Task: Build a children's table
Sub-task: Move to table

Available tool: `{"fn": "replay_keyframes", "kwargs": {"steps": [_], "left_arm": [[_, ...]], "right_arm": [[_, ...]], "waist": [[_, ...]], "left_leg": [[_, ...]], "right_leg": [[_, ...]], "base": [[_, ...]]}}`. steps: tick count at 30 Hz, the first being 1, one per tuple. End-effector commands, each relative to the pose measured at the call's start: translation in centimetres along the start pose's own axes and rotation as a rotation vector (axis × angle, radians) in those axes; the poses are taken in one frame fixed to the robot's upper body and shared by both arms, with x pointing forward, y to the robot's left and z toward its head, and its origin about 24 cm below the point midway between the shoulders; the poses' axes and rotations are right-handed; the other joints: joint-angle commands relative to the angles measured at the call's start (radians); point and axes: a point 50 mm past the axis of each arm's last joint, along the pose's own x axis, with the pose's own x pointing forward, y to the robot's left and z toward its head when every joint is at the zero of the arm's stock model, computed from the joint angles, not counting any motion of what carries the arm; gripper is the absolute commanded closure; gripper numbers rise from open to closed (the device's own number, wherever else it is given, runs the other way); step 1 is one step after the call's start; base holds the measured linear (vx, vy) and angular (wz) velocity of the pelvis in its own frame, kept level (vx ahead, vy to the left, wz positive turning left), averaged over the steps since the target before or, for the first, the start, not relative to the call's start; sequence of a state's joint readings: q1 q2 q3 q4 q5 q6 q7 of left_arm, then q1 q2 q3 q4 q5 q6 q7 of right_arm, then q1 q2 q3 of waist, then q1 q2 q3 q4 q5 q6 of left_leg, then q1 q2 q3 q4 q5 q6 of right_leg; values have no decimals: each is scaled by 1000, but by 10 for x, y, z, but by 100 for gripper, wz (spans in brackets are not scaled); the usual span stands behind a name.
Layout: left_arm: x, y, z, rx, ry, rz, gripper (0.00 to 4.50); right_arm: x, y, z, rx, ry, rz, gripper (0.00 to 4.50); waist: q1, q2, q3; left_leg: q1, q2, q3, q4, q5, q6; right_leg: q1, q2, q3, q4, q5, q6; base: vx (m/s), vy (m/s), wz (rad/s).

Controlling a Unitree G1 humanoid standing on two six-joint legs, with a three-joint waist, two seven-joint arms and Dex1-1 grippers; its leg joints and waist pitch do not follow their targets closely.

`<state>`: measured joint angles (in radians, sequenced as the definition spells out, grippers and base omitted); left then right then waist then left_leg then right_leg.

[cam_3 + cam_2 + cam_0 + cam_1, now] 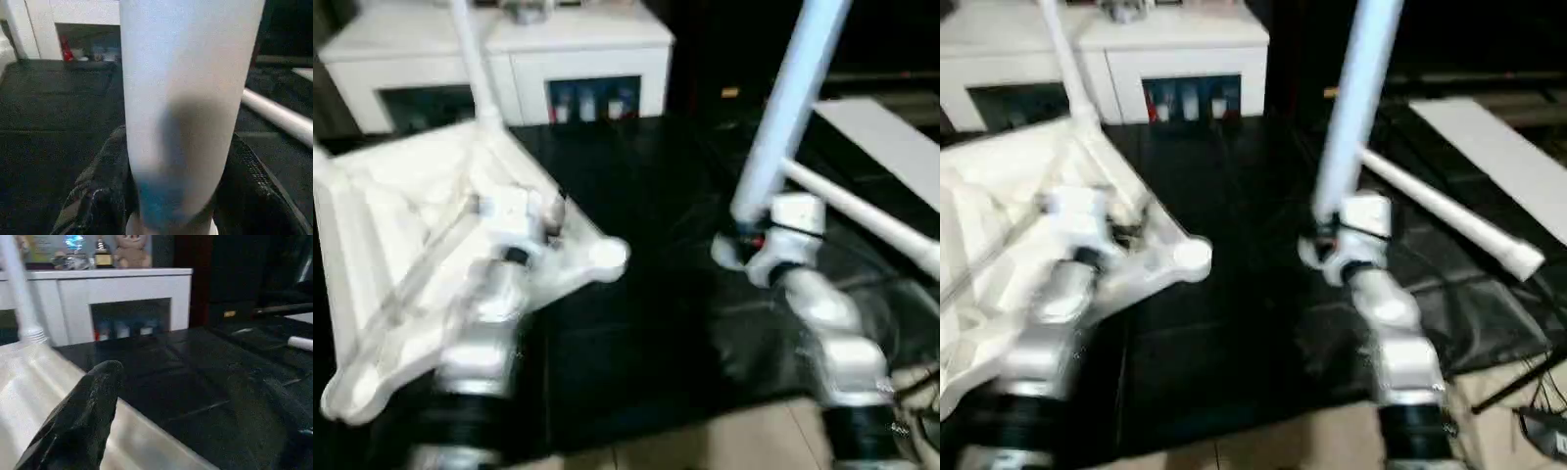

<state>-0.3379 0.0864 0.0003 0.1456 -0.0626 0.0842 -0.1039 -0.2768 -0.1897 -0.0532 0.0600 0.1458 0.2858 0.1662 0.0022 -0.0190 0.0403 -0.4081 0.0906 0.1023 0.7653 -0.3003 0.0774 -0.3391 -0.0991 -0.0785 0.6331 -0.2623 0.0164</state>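
The white tabletop lies underside up and tilted at the left, its ribs showing. One leg stands in its far corner socket, and a bare round socket points toward the middle. My left gripper grips the tabletop's near rim, and one black finger lies across the white plastic. My right gripper is shut on the lower end of a second leg, which rises steeply and leans right. Black fingers flank that tube. A third leg lies on the table behind the right gripper.
A black-covered table carries everything, and its front edge meets tan floor. A flat white board lies at the back right. White cabinets stand behind the table. Cables and a black stand sit at the lower right.
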Motion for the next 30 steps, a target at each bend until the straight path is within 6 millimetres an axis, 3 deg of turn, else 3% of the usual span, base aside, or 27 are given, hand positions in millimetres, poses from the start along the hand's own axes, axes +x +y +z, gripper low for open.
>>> {"fn": "replay_keyframes", "kwargs": {"steps": [1, 2, 3, 4, 5, 6, 8, 9, 10, 11, 12, 13, 14, 15, 16, 17, 18, 19, 20, 21, 22, 23, 24, 25, 27, 29, 30], "left_arm": [[-1, 13, 2, 21, 3, 42, 74], [-1, 13, 2, 21, 4, 42, 74], [-1, 12, 3, -38, -19, 36, 74], [-2, 12, 3, -44, -21, 33, 74], [-2, 12, 3, -45, -20, 29, 74], [-2, 12, 3, -29, -12, 21, 74], [-2, 13, 2, 15, 1, 27, 74], [-2, 14, 2, 36, 12, 43, 74], [-2, 14, 2, 46, 18, 52, 74], [-1, 14, 2, 46, 20, 54, 74], [-1, 14, 3, 47, 21, 54, 74], [0, 14, 3, 48, 24, 56, 74], [0, 14, 2, 43, 28, 58, 74], [1, 15, 1, 36, 39, 65, 74], [1, 16, 2, 18, 37, 70, 74], [1, 16, 2, 16, 36, 70, 74], [2, 18, 1, -6, 42, 84, 74], [2, 19, 1, -1, 47, 90, 74], [2, 19, 1, 1, 48, 90, 74], [3, 19, 1, 12, 58, 82, 74], [3, 19, 1, 12, 58, 82, 74], [4, 19, 1, 17, 64, 75, 74], [4, 18, 1, 19, 66, 69, 74], [5, 18, 0, 23, 70, 70, 74], [5, 18, 0, 27, 76, 70, 74], [6, 17, 0, 22, 75, 57, 74], [7, 17, 1, 18, 72, 34, 74]], "right_arm": [[4, 18, 8, -6, -29, 80, 264], [4, 18, 8, -11, -27, 85, 264], [4, 20, 6, -26, -17, 94, 264], [4, 20, 6, -28, -16, 98, 264], [4, 21, 5, -29, -16, 100, 264], [4, 22, 5, -27, -15, 109, 264], [4, 24, 5, -27, -15, 120, 264], [4, 24, 5, -25, -15, 120, 264], [5, 24, 5, -23, -15, 120, 264], [5, 24, 5, -22, -16, 120, 264], [5, 24, 5, -20, -16, 119, 264], [5, 24, 5, -19, -17, 118, 264], [5, 24, 5, -18, -17, 115, 264], [5, 24, 5, -10, -18, 100, 264], [5, 22, 5, 22, -21, 83, 264], [5, 22, 5, 26, -21, 81, 264], [5, 19, 4, 81, -22, 50, 264], [5, 17, 4, 87, -19, 41, 264], [5, 17, 4, 85, -18, 41, 264], [5, 16, 3, 70, -11, 38, 264], [5, 16, 3, 70, -11, 38, 264], [4, 15, 3, 61, -8, 39, 264], [4, 14, 3, 53, -7, 42, 264], [4, 15, 3, 52, -5, 45, 264], [4, 15, 3, 51, -4, 48, 264], [3, 17, 4, 52, -2, 57, 264], [3, 18, 4, 54, -2, 63, 264]], "waist": [[34, -1, -44], [26, 35, -33], [16, 55, -27], [-19, 79, -23], [-48, 94, -53], [-50, 81, -72], [-29, 77, -73], [-18, 62, -84], [-19, 41, -80], [-13, 28, -70], [0, 3, -58], [2, 9, -63], [12, 33, -70], [17, 54, -71], [-12, 95, -64], [-29, 96, -68], [0, 82, -41], [4, 62, -42], [12, 47, -42], [46, 8, -47], [46, 8, -47], [83, -13, -59], [103, 8, -57], [104, 13, -51], [90, 26, -58], [75, 39, -51], [70, 37, -47]], "left_leg": [[-51, 64, -7, -48, 119, 17], [-45, 89, -4, -109, 124, 38], [-36, 95, -3, -140, 109, 44], [-39, 87, -49, -222, -5, 89], [119, 102, -161, -226, 33, 264], [158, 154, -236, -194, 282, 377], [149, 125, -259, -160, 845, 392], [154, 108, -281, -163, 1372, 316], [147, 90, -302, -173, 1489, 232], [110, 67, -290, -184, 1358, 177], [28, -19, -234, -160, 547, 54], [4, -23, -220, -162, 348, 45], [-10, -5, -214, -180, 77, 28], [-3, 6, -219, -198, -2, 13], [47, 58, -318, -283, -202, -38], [102, 134, -321, -280, -232, -43], [59, 122, -275, -303, -331, -3], [48, 101, -256, -301, -348, 15], [42, 74, -232, -280, -343, 23], [17, 4, -113, -139, -159, -14], [17, 4, -113, -139, -159, -14], [-6, 16, -68, -116, 28, -45], [-13, 55, -47, -162, 137, -73], [2, 71, -41, -180, 118, -83], [17, 100, -21, -208, 51, -122], [37, 125, -16, -233, -122, -149], [37, 126, -13, -241, -184, -154]], "right_leg": [[103, -208, -12, -182, -357, -74], [149, -184, -81, -207, -457, -110], [174, -156, -115, -206, -456, -107], [186, -29, -162, -115, -341, -71], [44, 67, -117, 12, -198, -77], [-33, 47, -40, 75, -118, -85], [-75, 49, 12, 88, -38, -28], [-91, 35, 61, 76, 80, 75], [-92, 11, 106, 44, 163, 89], [-73, 4, 127, 11, 208, 52], [-12, -68, 124, -67, 270, -186], [25, -83, 101, -70, 226, -311], [57, -69, 51, -66, 94, -522], [58, -46, 24, -57, 46, -558], [8, 39, -18, 39, -112, -434], [-44, 48, 10, 67, -130, -273], [-49, 45, 48, 103, -71, -74], [-42, 37, 70, 77, -54, -65], [-39, 18, 96, 33, -56, -62], [-5, -104, 172, -118, -118, -151], [-5, -104, 172, -118, -118, -151], [29, -108, 189, -104, -119, -17], [34, -72, 155, -72, -20, 33], [17, -52, 137, -71, 5, 9], [12, -17, 107, -48, 67, -84], [-4, -14, 97, -54, -51, -162], [-5, -17, 98, -60, -108, -178]], "base": [[118, -31, 26], [128, 47, 38], [173, 131, 30], [173, 131, 30], [232, 124, 41], [231, 70, 60], [190, 59, 59], [100, -5, 44], [100, -5, 44], [64, -51, 53], [0, -53, 78], [0, -53, 78], [-25, -92, 75], [-12, -136, 69], [-12, -136, 69], [-14, -144, 64], [-19, -143, 47], [-19, -143, 47], [-31, -196, 44], [-15, -235, 32], [-15, -235, 32], [-19, -184, 7], [-49, -113, -1], [-49, -113, -1], [-60, -30, 1], [-58, 13, -2], [-52, 52, -6]]}}
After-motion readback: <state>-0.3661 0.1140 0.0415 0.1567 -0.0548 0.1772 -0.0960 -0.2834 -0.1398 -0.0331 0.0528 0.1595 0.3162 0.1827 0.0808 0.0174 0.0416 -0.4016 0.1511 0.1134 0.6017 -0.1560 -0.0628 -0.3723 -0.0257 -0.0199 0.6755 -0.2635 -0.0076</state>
